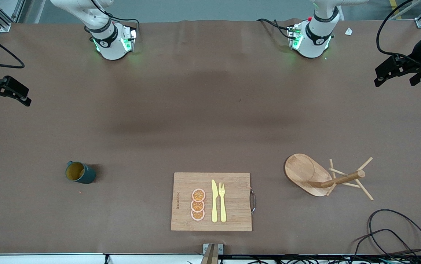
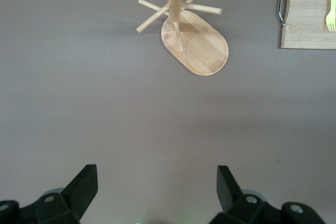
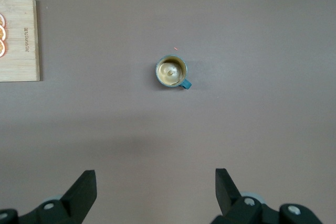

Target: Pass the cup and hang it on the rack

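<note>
The small dark teal cup (image 1: 80,172) with a mustard-yellow inside stands upright on the brown table toward the right arm's end; in the right wrist view the cup (image 3: 171,72) shows its mouth and handle. The light wooden rack (image 1: 307,174) stands on its oval base toward the left arm's end, pegs bare; the left wrist view shows the rack (image 2: 197,45) too. My right gripper (image 1: 9,99) hovers open over the table's edge at its own end, well off the cup. My left gripper (image 1: 395,79) hovers open at the other end. Both hold nothing, as seen at the left gripper (image 2: 157,182) and the right gripper (image 3: 156,184).
A rectangular wooden cutting board (image 1: 232,216) lies between cup and rack, nearer the front camera, carrying a yellow knife (image 1: 214,201), a yellow fork (image 1: 222,201) and three orange slices (image 1: 198,204). Black cables (image 1: 397,234) coil near the front corner at the left arm's end.
</note>
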